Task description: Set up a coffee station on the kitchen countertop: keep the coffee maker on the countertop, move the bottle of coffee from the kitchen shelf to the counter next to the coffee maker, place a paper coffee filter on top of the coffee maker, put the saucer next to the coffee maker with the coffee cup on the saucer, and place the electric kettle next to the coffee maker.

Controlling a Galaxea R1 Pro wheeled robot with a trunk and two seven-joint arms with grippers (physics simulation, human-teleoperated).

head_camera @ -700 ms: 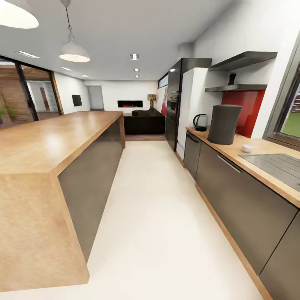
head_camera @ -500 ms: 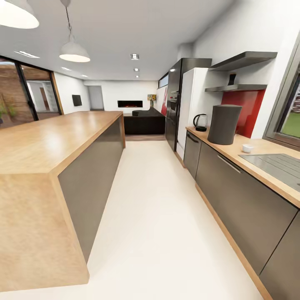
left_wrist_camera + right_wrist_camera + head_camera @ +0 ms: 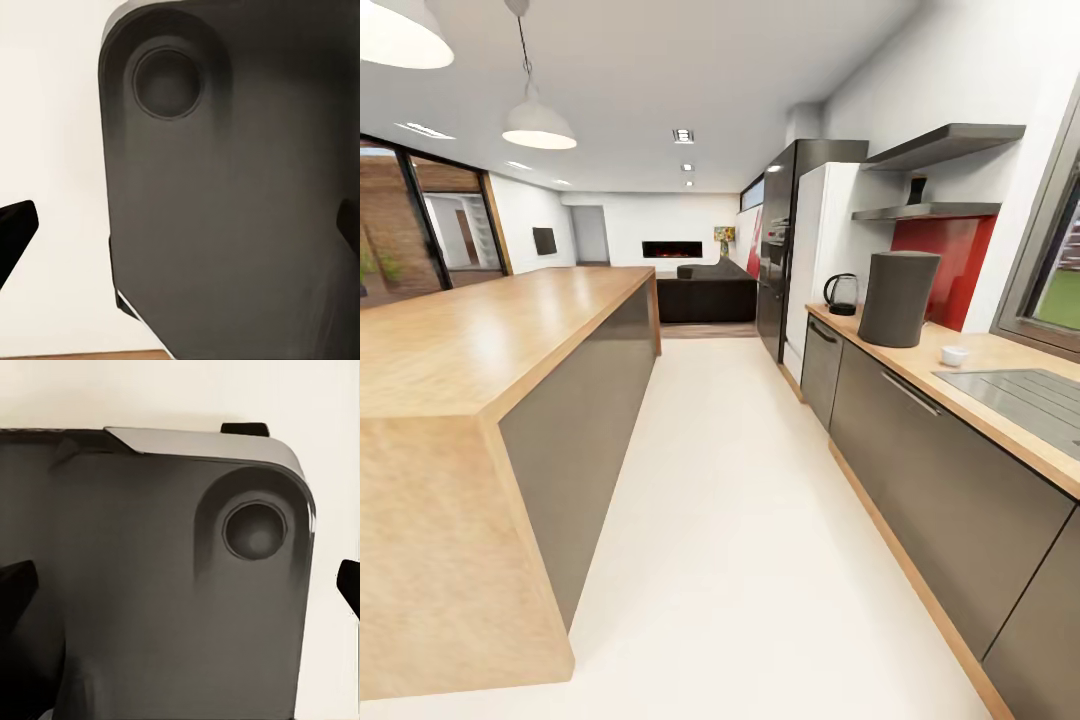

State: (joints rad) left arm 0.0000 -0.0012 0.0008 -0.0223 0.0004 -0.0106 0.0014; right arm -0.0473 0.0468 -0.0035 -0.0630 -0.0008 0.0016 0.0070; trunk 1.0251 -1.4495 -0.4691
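Coffee maker (image 3: 898, 298), a tall grey cylinder, stands on the right-hand countertop (image 3: 1000, 352) below the wall shelves. Electric kettle (image 3: 841, 294) sits further along the same counter, apart from it, beside the white fridge (image 3: 818, 250). A small white cup (image 3: 954, 355) rests nearer, just short of the sink (image 3: 1025, 392). A dark bottle (image 3: 916, 189) stands on the lower shelf (image 3: 925, 211). A wooden island (image 3: 480, 340) flanks the floor aisle opposite. Left gripper (image 3: 180, 232) and right gripper (image 3: 184, 585) are both spread apart, grasping nothing, over the robot's dark base (image 3: 150, 585).

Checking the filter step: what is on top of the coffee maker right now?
Nothing rises above the coffee maker; its top face is hidden from the head view, so a flat filter cannot be excluded. The electric kettle stands beyond it on the countertop.
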